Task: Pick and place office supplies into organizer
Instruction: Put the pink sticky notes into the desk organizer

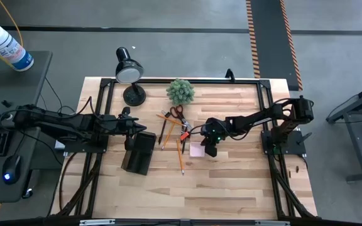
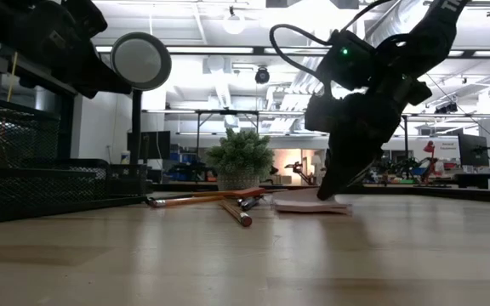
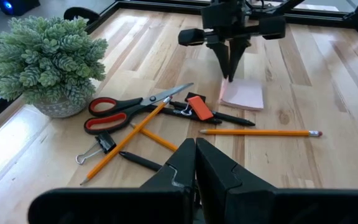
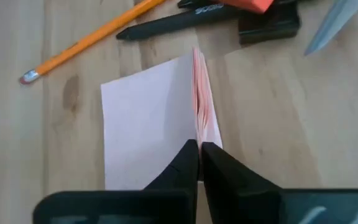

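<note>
Pale pink paper is what the right claw (image 4: 199,148) has closed on: the sticky-note pad (image 4: 148,118) lies flat on the wooden table (image 1: 231,182), just beside the pile of supplies, and one edge of it is pinched between the clenched fingers. The pad is judged to be light and soft. Its sheets fan apart at the pinched edge, so only a few top sheets may be caught, and these could bend or peel away. A hold on the full thickness, near the glued side, is thought safer.

The left claw (image 3: 196,163) is clenched on nothing and is held near the organizer (image 1: 138,152), which stands well apart from the pad.

The things can be counted as follows. One pair of red-handled scissors (image 3: 129,107) is seen, stiff and heavier, best taken at the blades' joint. Three pencils are seen, one (image 3: 260,132) lying alone; they are thin and may roll. Two binder clips (image 3: 98,145), one orange eraser (image 3: 197,107) and at least two dark pens (image 3: 225,117) are there as well.
</note>
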You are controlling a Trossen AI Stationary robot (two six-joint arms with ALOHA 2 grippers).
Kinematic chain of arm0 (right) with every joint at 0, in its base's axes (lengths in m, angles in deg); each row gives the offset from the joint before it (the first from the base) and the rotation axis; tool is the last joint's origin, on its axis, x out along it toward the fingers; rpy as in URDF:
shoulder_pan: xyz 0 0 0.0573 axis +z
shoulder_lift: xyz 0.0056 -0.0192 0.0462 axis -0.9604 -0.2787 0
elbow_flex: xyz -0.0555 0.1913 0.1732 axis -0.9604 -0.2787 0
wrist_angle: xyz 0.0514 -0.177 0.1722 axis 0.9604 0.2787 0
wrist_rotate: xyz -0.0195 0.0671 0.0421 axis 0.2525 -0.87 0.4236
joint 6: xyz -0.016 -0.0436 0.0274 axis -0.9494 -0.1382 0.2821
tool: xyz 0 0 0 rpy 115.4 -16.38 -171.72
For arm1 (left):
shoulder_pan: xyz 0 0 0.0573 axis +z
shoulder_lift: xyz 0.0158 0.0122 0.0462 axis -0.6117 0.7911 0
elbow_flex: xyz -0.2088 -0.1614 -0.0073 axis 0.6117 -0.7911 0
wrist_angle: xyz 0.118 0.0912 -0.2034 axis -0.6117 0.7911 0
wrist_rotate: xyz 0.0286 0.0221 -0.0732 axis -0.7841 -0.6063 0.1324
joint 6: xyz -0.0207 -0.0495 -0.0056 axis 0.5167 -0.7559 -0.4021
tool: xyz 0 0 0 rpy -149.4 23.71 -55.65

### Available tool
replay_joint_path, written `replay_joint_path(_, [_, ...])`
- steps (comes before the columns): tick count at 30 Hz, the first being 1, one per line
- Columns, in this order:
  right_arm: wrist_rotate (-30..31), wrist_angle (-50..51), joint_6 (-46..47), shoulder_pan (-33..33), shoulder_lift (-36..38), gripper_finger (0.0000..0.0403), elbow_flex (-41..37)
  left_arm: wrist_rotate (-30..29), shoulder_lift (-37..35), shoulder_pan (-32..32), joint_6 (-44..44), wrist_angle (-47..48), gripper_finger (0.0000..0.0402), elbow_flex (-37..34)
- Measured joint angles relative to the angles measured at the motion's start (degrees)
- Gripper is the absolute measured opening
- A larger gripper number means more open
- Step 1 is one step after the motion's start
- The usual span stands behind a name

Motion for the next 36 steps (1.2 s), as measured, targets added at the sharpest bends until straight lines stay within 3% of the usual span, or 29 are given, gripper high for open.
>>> replay_joint_path(12, [2.4,2.5,-4.8,0.0,0.0,0.0004,1.6,0.4,0.0,0.0,-0.3,0.0,0.0001,0.0])
replay_joint_path(29, [5.3,27.8,-14.8,4.1,0.1,0.0001,21.6,2.1,0.0,0.0,-1.5,0.3,0.0001,0.0])
replay_joint_path(36, [5.3,21.9,-19.2,5.0,0.1,0.0000,25.6,4.9,0.0,0.0,-1.5,0.6,0.0001,0.0])
